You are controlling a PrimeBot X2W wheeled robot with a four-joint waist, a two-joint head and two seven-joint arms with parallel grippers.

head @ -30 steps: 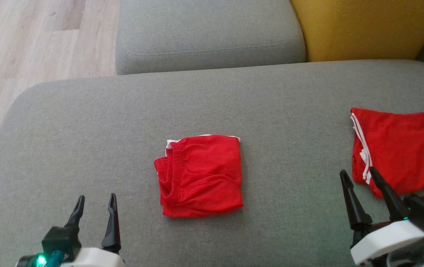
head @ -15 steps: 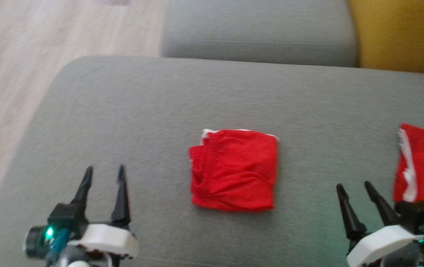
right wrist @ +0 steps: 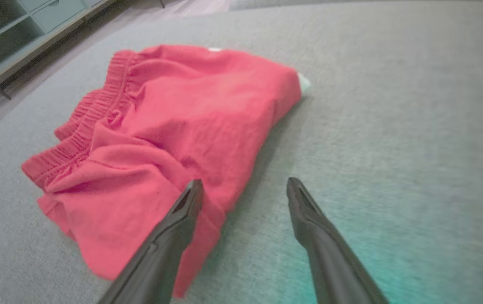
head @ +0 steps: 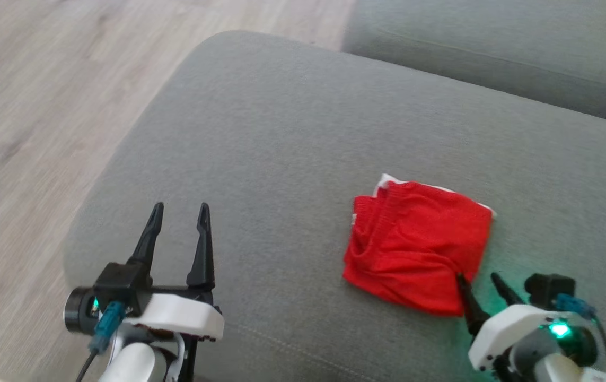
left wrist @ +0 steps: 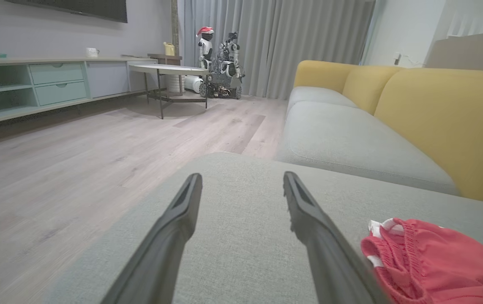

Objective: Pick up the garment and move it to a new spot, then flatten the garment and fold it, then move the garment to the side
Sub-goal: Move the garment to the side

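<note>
Head view: square-folded red garment (head: 419,244) on coarse grey cushion (head: 281,132); left claw (head: 180,207), right claw (head: 476,277) agape, empty.

Cannot see the whole garment (left wrist: 431,266) in the left wrist view, cropped at the lower right. Perhaps touching the right gripper (head: 476,277) in the blurred head view.
</note>
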